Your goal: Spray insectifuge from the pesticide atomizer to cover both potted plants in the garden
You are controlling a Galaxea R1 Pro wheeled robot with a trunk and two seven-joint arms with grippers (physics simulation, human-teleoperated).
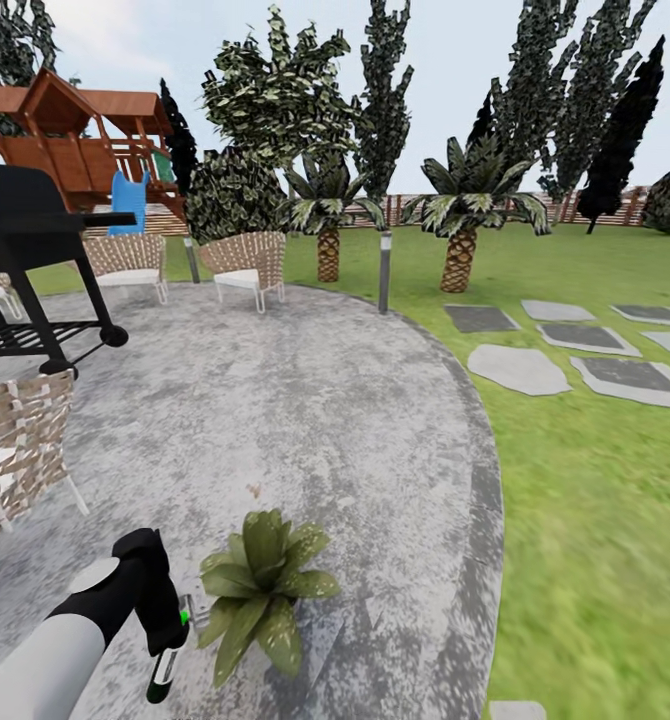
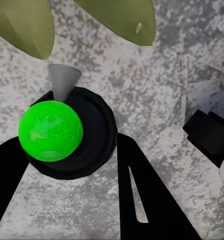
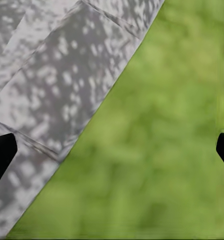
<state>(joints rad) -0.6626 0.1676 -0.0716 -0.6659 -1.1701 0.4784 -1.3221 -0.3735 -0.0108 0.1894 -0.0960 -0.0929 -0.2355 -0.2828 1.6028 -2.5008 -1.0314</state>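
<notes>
Left gripper (image 1: 165,640) grasps the pesticide atomizer (image 1: 163,668), bottle hanging long-axis down, just beside the potted plant (image 1: 260,588) on the patio (image 1: 305,420); right gripper (image 3: 112,150) spread wide, idle

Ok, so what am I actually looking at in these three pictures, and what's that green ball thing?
It is a simulated wheeled robot with two arms, out in a garden. The big picture comes from a camera on its head. It shows a grey patio, lawn, a wicker chair and a black grill, with the robot's left arm reaching in at the bottom.

The other two pictures come from cameras beside each arm's jaws. The left jaws are shut on the pesticide atomizer, a dark bottle. The green ball is its top, and its grey nozzle points toward the leaves of a potted plant. The right jaws stand open over the patio's edge and the grass, holding nothing.
</notes>
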